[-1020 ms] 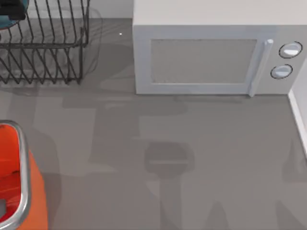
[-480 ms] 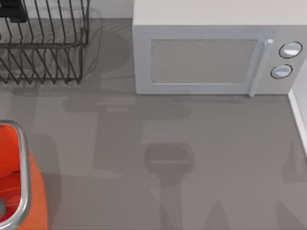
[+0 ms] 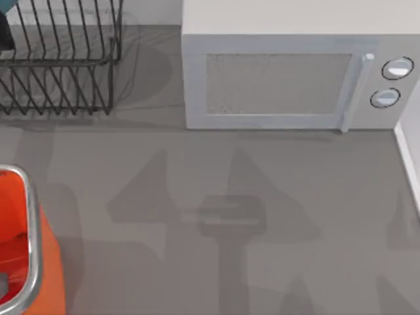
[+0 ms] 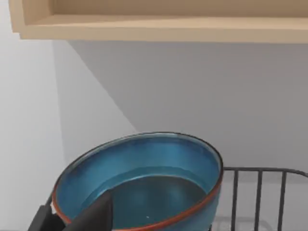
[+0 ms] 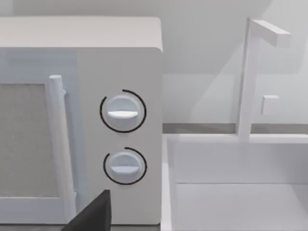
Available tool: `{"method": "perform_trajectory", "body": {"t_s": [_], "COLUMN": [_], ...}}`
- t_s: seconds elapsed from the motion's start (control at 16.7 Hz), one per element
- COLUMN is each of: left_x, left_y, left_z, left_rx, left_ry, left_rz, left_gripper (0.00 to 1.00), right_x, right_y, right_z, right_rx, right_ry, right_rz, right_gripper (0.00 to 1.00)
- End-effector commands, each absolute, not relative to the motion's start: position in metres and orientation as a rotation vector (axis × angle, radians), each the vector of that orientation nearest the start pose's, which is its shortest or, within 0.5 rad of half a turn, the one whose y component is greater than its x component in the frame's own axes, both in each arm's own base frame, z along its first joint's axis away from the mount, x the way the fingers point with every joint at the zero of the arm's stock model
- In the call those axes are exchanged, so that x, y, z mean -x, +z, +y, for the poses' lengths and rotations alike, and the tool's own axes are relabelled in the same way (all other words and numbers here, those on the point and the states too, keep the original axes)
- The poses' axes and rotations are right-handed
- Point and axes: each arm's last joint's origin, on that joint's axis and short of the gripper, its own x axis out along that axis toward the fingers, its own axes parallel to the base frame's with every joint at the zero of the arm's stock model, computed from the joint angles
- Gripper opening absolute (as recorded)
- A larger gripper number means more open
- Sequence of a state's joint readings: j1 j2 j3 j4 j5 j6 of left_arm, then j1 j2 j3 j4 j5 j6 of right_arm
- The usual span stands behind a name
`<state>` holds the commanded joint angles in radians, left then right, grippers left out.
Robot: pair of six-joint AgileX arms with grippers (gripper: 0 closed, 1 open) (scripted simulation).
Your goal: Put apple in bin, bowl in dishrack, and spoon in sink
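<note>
In the left wrist view, closest to the camera, one dark finger point(image 4: 94, 216) of the left gripper point(image 4: 72, 221) lies inside the bowl point(image 4: 144, 180) and another dark piece sits outside its reddish rim at the lower left, so the fingers look clamped on the bowl's wall. Just beyond the bowl, at the lower right of that frame, stand the upright wires of the dishrack point(image 4: 260, 197), with a pale wall and a wooden shelf point(image 4: 159, 21) farther back. From above, the dishrack point(image 3: 59, 59) fills the upper left corner, a sliver of teal at the very top left edge is probably the bowl point(image 3: 5, 5), and the orange bin point(image 3: 26, 249) sits at the lower left on the grey table point(image 3: 230, 216). The right wrist view has one dark finger point(image 5: 94, 214) low in the frame; I cannot tell whether that gripper is released or clenched. Behind it are the microwave point(image 5: 120, 130) and the white sink point(image 5: 240, 192). The risk, as I judge it: released from here, the bowl could catch its rim on the prongs and tip out, or slip from so narrow a pinch.
</note>
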<state>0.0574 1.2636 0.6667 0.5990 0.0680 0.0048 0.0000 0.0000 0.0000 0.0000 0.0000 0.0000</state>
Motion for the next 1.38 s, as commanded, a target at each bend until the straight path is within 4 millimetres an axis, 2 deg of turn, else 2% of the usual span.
{"method": "perform_trajectory", "body": {"t_s": [0.36, 0.54, 0.66, 0.78, 0.96, 1.08, 1.38], "left_x": [-0.184, -0.144, -0.125, -0.113, -0.107, -0.106, -0.106], "left_y": [0.251, 0.232, 0.213, 0.192, 0.167, 0.161, 0.16], "left_z": [0.003, 0.0, -0.001, -0.002, -0.002, -0.001, -0.001], "left_rx": [0.006, 0.002, 0.002, 0.002, -0.001, 0.0, 0.0], "left_ry": [-0.024, -0.021, -0.022, -0.024, -0.018, -0.003, 0.0], "left_rz": [0.001, -0.025, -0.035, -0.025, -0.002, 0.001, 0.0], "left_gripper": [1.0, 1.0, 1.0, 1.0, 1.0, 1.0, 1.0], "right_x": [-0.106, -0.106, -0.106, -0.106, -0.106, -0.106, -0.106], "right_y": [0.16, 0.16, 0.16, 0.16, 0.16, 0.16, 0.16], "right_z": [-0.001, -0.001, -0.001, -0.001, -0.001, -0.001, -0.001], "right_rx": [0.0, 0.0, 0.0, 0.0, 0.0, 0.0, 0.0], "right_ry": [0.0, 0.0, 0.0, 0.0, 0.0, 0.0, 0.0], "right_rz": [0.0, 0.0, 0.0, 0.0, 0.0, 0.0, 0.0], "right_gripper": [1.0, 1.0, 1.0, 1.0, 1.0, 1.0, 1.0]}}
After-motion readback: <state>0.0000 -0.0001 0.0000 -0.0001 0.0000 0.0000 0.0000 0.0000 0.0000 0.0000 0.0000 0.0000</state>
